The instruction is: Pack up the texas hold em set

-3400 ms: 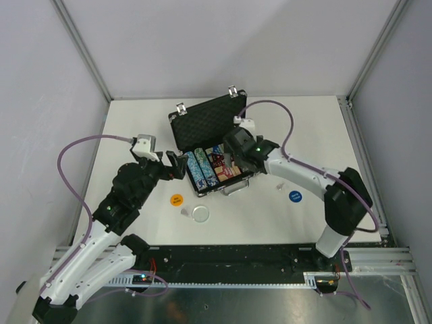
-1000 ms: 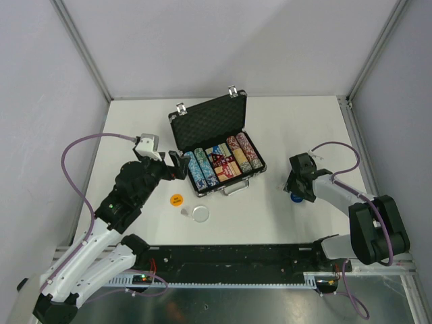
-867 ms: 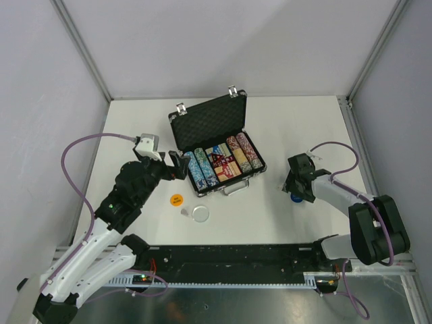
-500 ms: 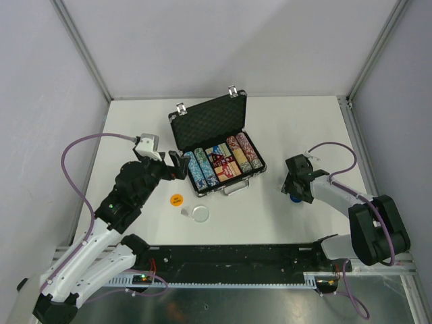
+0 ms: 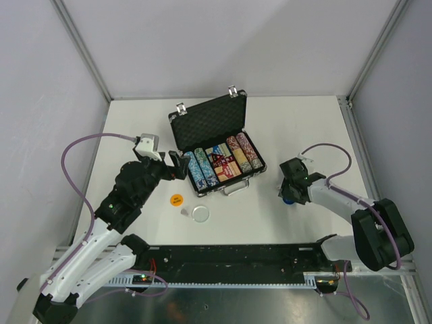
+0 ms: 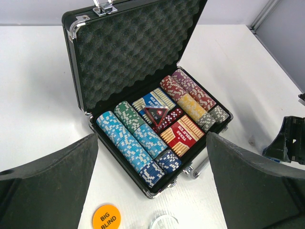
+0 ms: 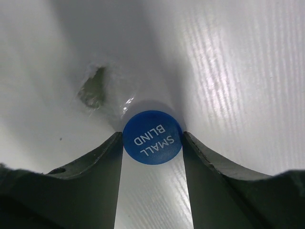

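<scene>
Now right hand [image 7: 152, 139] tighter around button [image 7: 152, 136]

The briefcase [image 5: 206, 125] sits mid-table [image 5: 304, 128], its lid propped up behind the tray. In the tray, rows of chips [image 5: 201, 169] fill the left and right sides, with the card decks [image 6: 183, 135], dice [image 6: 167, 119] and triangle [image 6: 156, 113] between them. The left gripper [image 5: 177, 165] hangs just left of the case; before the case's left corner lie the big-blind button [image 5: 176, 199] and, right of it, a disc [image 5: 200, 214], while well right of the case the small-blind button [image 7: 152, 137] lies on the table between the right gripper [image 5: 290, 192] fingers, touching both.
</scene>
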Controlling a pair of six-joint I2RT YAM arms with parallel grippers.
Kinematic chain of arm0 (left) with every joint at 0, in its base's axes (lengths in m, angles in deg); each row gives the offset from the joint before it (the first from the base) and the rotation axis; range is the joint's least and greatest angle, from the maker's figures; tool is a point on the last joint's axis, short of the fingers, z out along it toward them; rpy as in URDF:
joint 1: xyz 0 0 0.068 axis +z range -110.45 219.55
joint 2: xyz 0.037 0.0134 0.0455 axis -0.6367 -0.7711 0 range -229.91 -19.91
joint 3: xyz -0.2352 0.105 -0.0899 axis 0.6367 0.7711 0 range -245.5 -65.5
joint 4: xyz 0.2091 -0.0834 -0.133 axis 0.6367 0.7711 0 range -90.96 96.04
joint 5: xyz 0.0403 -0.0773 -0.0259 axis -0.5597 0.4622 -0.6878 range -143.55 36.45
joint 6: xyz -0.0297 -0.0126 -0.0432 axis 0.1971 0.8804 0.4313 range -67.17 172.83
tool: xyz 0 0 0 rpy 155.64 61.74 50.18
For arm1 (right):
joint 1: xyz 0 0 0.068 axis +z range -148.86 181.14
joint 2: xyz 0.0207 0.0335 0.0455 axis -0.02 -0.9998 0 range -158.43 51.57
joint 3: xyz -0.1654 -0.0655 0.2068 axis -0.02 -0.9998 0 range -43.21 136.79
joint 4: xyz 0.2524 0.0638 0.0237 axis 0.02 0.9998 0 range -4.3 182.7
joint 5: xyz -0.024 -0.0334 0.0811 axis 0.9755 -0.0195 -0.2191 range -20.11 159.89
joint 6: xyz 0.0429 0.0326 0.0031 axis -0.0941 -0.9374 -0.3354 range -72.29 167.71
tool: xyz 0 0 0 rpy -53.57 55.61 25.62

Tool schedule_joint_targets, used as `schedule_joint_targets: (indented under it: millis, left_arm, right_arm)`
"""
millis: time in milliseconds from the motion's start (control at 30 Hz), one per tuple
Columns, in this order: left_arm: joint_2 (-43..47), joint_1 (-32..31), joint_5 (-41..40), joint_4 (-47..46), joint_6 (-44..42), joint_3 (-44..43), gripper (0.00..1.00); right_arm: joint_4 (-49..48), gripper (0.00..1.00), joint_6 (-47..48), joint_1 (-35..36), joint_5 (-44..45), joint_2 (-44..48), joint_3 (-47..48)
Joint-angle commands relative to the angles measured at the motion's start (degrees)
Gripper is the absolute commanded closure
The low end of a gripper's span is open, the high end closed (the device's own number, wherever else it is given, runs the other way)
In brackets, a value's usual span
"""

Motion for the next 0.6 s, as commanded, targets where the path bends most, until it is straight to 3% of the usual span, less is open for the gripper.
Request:
schedule_joint_targets:
  millis: [0,333,567]
  left_arm:
    - [0.7,0.3,0.3,-1.9,-0.1,0.0,0.00]
    - [1.0,0.2,0.0,-1.9,-0.1,-0.1,0.00]
    - [1.5,0.2,-0.6,-1.9,-0.4,0.0,0.00]
  right_arm:
    - [1.3,0.56,-1.8,1.8,-0.7,3.5,1.1]
    - [2.0,0.55,0.9,7.1,-1.0,4.4,11.1]
    - [-1.4,0.53,4.2,14.1,-0.6,-6.7,21.7]
